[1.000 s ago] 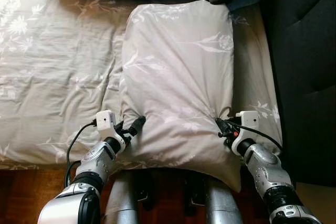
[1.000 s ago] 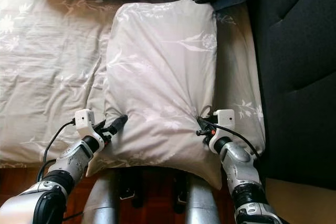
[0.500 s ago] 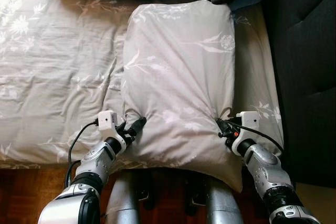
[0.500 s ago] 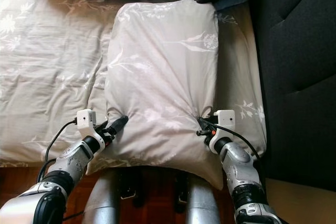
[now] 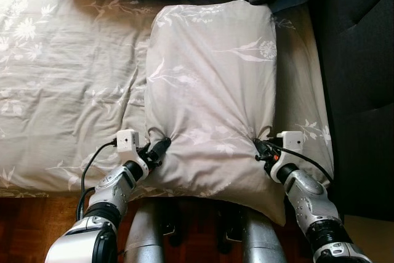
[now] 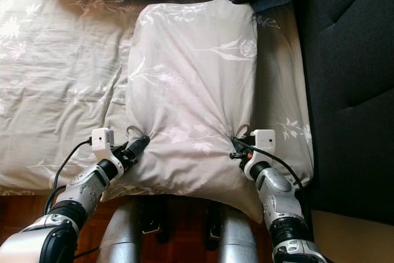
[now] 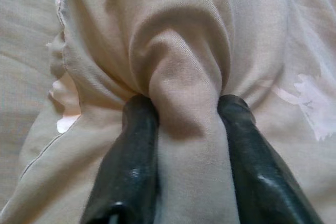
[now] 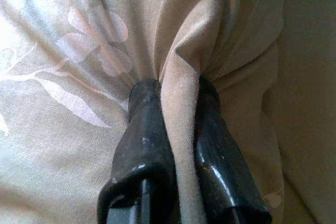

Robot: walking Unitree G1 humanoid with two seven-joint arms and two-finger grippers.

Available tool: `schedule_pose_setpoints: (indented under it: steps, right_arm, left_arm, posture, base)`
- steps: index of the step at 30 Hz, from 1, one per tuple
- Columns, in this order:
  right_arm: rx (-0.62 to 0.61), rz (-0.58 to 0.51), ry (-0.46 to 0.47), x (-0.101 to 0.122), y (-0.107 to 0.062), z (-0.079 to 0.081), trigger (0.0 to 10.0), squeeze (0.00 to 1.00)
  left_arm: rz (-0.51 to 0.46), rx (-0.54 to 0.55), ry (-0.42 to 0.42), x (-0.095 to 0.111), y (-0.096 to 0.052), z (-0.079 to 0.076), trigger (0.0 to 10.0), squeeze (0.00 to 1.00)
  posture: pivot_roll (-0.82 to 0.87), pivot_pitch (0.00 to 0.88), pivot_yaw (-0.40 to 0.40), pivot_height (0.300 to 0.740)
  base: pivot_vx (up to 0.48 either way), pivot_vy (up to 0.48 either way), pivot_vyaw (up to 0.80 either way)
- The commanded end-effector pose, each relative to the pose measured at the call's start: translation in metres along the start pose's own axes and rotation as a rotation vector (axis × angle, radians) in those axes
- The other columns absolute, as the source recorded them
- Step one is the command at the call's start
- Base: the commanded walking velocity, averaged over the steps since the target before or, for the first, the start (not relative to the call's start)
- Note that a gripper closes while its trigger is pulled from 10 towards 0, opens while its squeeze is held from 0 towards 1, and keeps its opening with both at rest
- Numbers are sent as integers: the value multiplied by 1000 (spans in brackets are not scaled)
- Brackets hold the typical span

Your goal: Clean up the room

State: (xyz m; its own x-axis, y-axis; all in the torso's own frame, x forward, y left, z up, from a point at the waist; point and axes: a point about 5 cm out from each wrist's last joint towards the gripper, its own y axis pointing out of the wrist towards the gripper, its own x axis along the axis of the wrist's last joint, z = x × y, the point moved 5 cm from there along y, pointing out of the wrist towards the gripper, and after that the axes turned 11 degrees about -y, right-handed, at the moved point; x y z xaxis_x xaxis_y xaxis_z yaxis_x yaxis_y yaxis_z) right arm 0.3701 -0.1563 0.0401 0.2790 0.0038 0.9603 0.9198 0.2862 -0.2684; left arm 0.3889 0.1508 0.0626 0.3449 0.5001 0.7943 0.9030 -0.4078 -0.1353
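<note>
Both tools pinch the pillow (image 5: 209,90) lying on the bed (image 5: 61,78): left tool (image 5: 161,146) and right tool (image 5: 258,146) each clamp bunched cover. I judge it light, soft (cover may slip).

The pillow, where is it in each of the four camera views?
Left eye: pillow lies mid-frame on the bed.
Right eye: mid-frame.
Left wrist: fold pinched between fingers.
Right wrist: fold pinched likewise.
Shared landmark: pale flower print.
</note>
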Motion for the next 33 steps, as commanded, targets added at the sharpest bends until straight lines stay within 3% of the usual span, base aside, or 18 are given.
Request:
schedule_pose_setpoints:
  steps: [1, 16, 22, 28, 33]
  right_arm:
    - [57, 207, 80, -68, -16, 25, 0, 0]
    - [39, 188, 94, -67, -14, 25, 0, 0]
    - [13, 168, 95, -64, -12, 22, 0, 0]
    - [-27, 128, 98, -57, -11, 14, 0, 0]
    - [-38, 123, 91, -55, -9, 14, 0, 0]
  left_arm:
    - [153, -39, -46, -48, -3, -9, 0, 0]
    - [134, -83, -52, -45, 0, -18, 0, 0]
    - [135, -90, -73, -50, 0, -21, 0, 0]
    - [89, -69, -117, -42, 3, -19, 0, 0]
    - [66, -20, -59, -37, 4, -14, 0, 0]
  posture:
    - [-47, 496, -49, 644]
    - [-28, 485, -26, 644]
    - [-29, 452, -22, 644]
    - [-29, 429, -18, 644]
    - [-27, 396, -12, 644]
  base:
    - [0, 0, 0]
    - [0, 0, 0]
    - [0, 0, 0]
    - [0, 0, 0]
    - [0, 0, 0]
